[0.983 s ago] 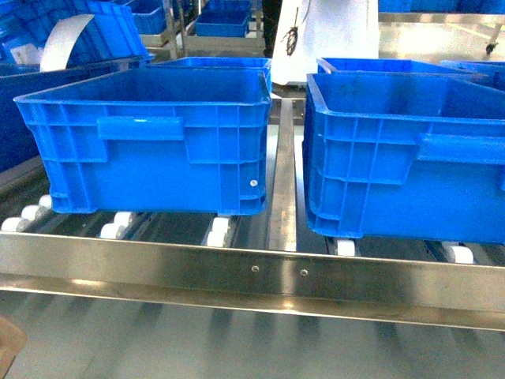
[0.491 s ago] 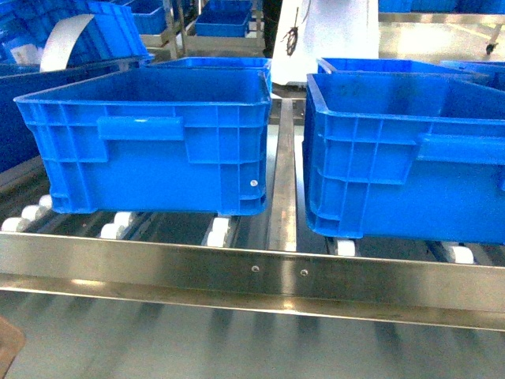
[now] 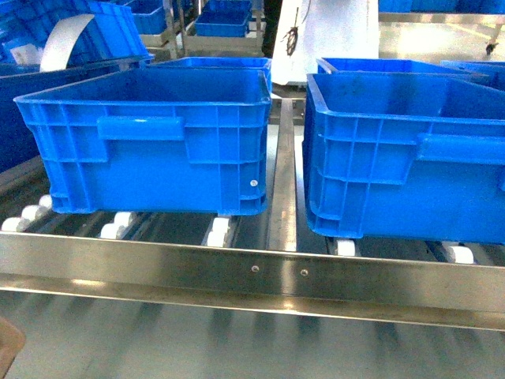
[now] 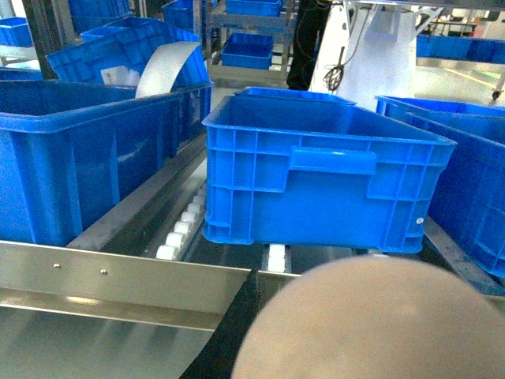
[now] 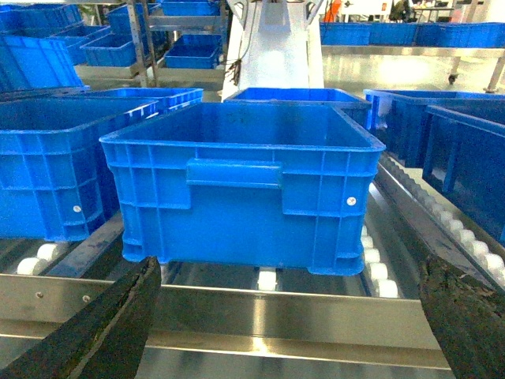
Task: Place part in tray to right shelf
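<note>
- Moved since earlier frames: the right pincer has opened wide; otherwise almost nothing. Only the tan sliver of the tray (image 3: 8, 351), below the front rail at the head view's left corner, sits a shade lower; the crates have not shifted.
- Landmark: front rail of the right shelf (image 3: 252, 272), steel, with white rollers behind it.
- Tray: its rounded cream back fills the lower right of the left wrist view (image 4: 379, 324), on the near side of the front rail. Judged light, stiff and smooth, so likely slippery. The long handle would be the natural hold, but it is not in view.
- Part: not visible in any view. It may lie in the tray, hidden by the tray's back. As a small hard plastic block it would be light and free to slide or topple if the tray tips.
- Left pincer: hidden by the tray; cannot tell how it stands or whether it holds the tray.
- Right pincer (image 5: 288, 272): dark fingers (image 5: 102, 332) spread wide, nothing between them, level and facing the front rail from the near side.
- Beyond the front rail: left crate (image 3: 158, 142) and right crate (image 3: 402, 150) stand on the rollers, so little bare roller shows.
</note>
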`<state>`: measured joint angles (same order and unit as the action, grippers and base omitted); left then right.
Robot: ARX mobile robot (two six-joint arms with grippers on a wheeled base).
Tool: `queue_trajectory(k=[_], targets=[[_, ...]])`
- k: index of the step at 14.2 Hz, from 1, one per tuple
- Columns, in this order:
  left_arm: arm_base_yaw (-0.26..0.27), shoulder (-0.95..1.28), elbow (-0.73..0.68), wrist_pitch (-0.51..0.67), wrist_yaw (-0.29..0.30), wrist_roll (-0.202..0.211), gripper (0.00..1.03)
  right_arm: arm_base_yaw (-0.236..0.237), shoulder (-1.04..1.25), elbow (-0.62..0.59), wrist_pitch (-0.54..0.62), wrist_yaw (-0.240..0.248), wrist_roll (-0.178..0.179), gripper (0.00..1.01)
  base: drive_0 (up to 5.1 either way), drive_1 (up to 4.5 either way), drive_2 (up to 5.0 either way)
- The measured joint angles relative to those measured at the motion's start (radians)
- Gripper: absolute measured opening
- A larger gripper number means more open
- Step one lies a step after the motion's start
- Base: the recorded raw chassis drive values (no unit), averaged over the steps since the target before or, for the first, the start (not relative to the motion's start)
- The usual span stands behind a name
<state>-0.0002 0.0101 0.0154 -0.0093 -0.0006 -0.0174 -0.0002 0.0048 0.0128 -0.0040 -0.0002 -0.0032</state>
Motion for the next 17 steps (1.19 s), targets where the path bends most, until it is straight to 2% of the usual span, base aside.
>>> queue_trajectory(k=[17], targets=[[0.0, 0.0, 0.0, 0.0, 0.0, 0.0, 0.12, 0.0, 0.0, 0.0, 0.0, 0.0, 0.0, 0.98, 0.0, 0.0, 0.0]])
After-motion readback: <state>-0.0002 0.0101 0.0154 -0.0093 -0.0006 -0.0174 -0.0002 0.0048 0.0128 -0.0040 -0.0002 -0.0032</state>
